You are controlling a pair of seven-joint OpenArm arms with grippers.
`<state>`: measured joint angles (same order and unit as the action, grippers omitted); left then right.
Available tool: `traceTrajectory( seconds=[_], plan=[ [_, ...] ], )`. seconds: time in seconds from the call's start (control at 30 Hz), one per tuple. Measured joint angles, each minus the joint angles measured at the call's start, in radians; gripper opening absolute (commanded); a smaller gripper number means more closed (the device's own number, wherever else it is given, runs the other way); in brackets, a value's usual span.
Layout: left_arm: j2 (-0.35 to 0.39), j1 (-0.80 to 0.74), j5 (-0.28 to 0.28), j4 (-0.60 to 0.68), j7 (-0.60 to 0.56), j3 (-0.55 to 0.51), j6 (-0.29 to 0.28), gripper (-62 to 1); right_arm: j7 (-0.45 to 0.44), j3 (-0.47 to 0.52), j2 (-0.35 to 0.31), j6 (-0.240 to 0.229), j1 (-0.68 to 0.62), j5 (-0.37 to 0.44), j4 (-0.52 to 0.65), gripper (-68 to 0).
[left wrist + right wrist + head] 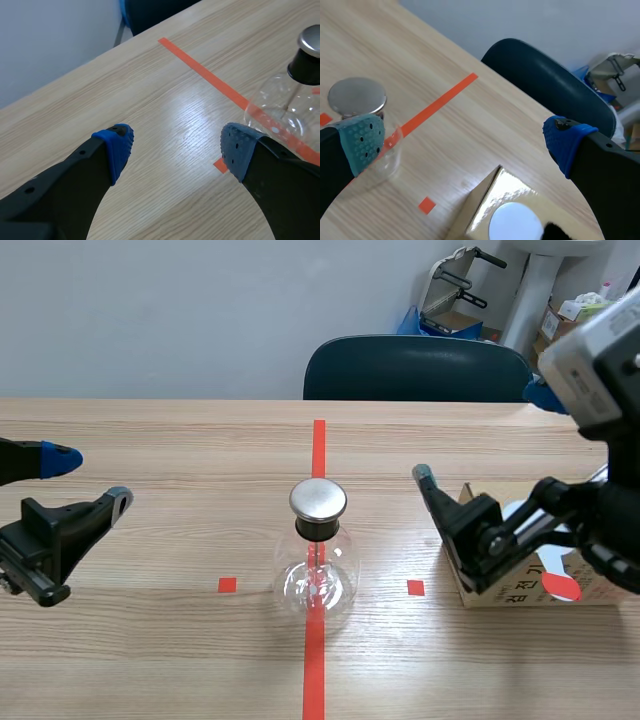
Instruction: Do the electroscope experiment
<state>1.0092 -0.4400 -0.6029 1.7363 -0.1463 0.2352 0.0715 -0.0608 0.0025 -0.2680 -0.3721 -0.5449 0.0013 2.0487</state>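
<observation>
operator: where's the electroscope, and how will it handle?

spotter: you've got the electroscope [318,558] standing upright on the table [150,440], on the long red tape line, midway between your two arms and touching neither; i'd judge it light, stiff and fragile; the clear glass bulb looks slick and round, so don't squeeze there; if you must move it, take the black collar [319,529] under the metal cap [318,499], where the pads can seat; the cap itself is probably the part to touch with a charged thing.

operator: and my grippers?

spotter: your left gripper [90,480] hangs well apart from the flask, fingers spread, nothing between them; your right gripper [480,435] sits over the cardboard box [560,585], fingers also spread wide and holding nothing.

operator: count it all for me.

spotter: one electroscope; one cardboard box, lying near the flask on your right side; one pale round thing [515,226] in that box, which i can't identify; two grippers; one dark chair [415,365] across the table; one tape line and two small tape squares.
</observation>
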Motion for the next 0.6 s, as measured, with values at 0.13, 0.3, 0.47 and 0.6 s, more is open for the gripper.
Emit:
traceTrajectory(
  seconds=[0.13, 0.3, 0.47, 0.6],
  plan=[
    [0.002, -0.051, -0.008, 0.014, 0.001, -0.038, -0.021, -21.2, 0.021, 0.000, 0.015, -0.018, 0.015, 0.004, 0.000, 0.4],
    [0.002, -0.129, -0.008, 0.027, 0.007, -0.097, -0.023, -21.2, 0.026, 0.000, 0.016, -0.068, 0.015, 0.025, 0.000, 0.4],
    [0.002, -0.195, -0.008, 0.072, 0.007, -0.146, -0.070, -21.2, 0.074, 0.005, 0.016, -0.063, 0.012, 0.026, 0.000, 0.4],
    [0.002, -0.226, -0.007, 0.097, 0.008, -0.158, -0.069, -21.2, 0.070, 0.051, 0.016, -0.063, 0.012, 0.027, 0.000, 0.4]
  ],
)
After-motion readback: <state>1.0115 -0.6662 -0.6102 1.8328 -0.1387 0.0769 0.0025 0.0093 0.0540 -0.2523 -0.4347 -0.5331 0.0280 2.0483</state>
